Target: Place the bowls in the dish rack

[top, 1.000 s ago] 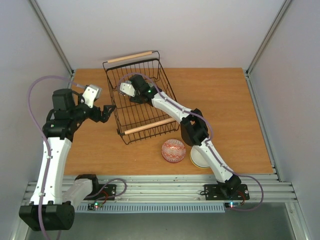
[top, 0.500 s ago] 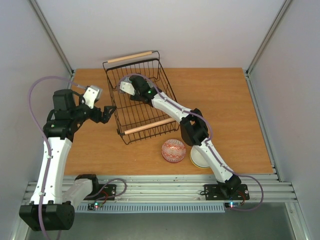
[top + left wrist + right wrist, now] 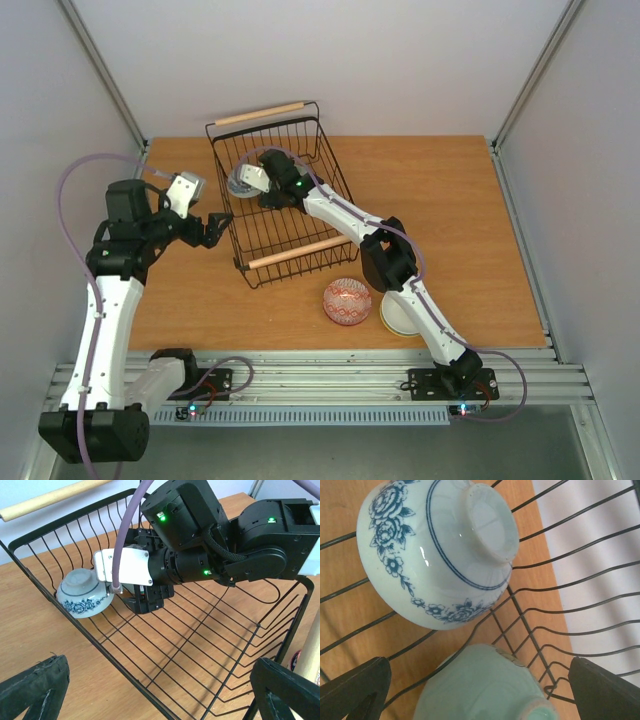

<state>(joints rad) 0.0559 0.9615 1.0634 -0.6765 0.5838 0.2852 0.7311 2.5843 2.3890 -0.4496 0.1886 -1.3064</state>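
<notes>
**Count.** Four bowls are in view, with one dish rack and two grippers.

**Bowls in the rack.** Two lie in the far-left corner.
- The blue-and-white bowl is glazed ceramic with a painted flower band and two thin blue rings. It lies overturned and tilted, with its unglazed foot ring uppermost and its body against the wires.
- The mint green bowl is plain and glossy and lies just beside the first. The right wrist view cuts off its lower part. The right arm hides it in the top view.

**Bowls on the table.** Two sit on the wooden table, near the rack's front handle.
- The red-patterned bowl is fully visible.
- The cream bowl is just to its right and partly covered by the right arm, so its inside cannot be made out.

**Dish rack.** It is a rectangular basket of thin black wire with flared sides. It carries two round, light wooden handles, one at the far end and one at the near end.

**Right gripper**. It reaches into the rack, close to the blue-and-white bowl. In its own camera the two dark fingertips sit at the bottom corners of the frame. The jaws are spread wide and hold nothing.

**Left gripper**. It hovers outside the rack's left wall. The jaws are wide apart and empty, and only the fingertips show in its wrist view.
</notes>
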